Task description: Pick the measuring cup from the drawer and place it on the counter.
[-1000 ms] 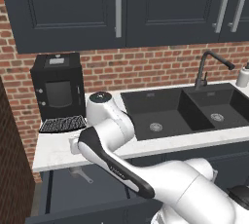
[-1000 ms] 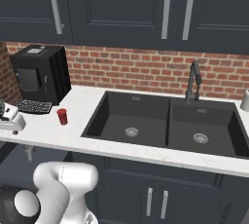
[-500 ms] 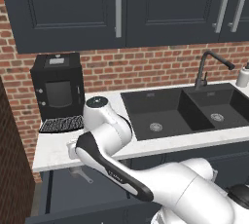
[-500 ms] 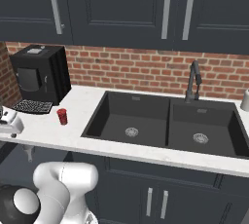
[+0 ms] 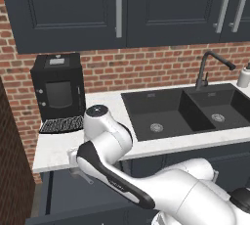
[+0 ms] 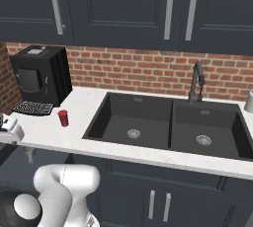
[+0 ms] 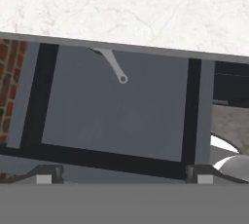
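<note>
Arm swinging low over the open drawer, measuring cup not yet taken.

Left base view: the arm's upper joint has rolled leftward and sunk toward the table [image 5: 58, 146] edge since a second ago, carrying the hand down over the drawer [image 5: 68, 194]; I judge the reach is under way; the coffee machine [image 5: 57, 87] bears no readable writing. Right base view: the red cup [image 6: 63, 117] stands where it stood, near the sink [image 6: 168, 127]; no labels legible. Hand view: the measuring cup [image 7: 113, 65] lies in the drawer, handle showing, bowl hidden under the table lip; the fingers [image 7: 46, 173] look spread wide, holding nothing.
</note>
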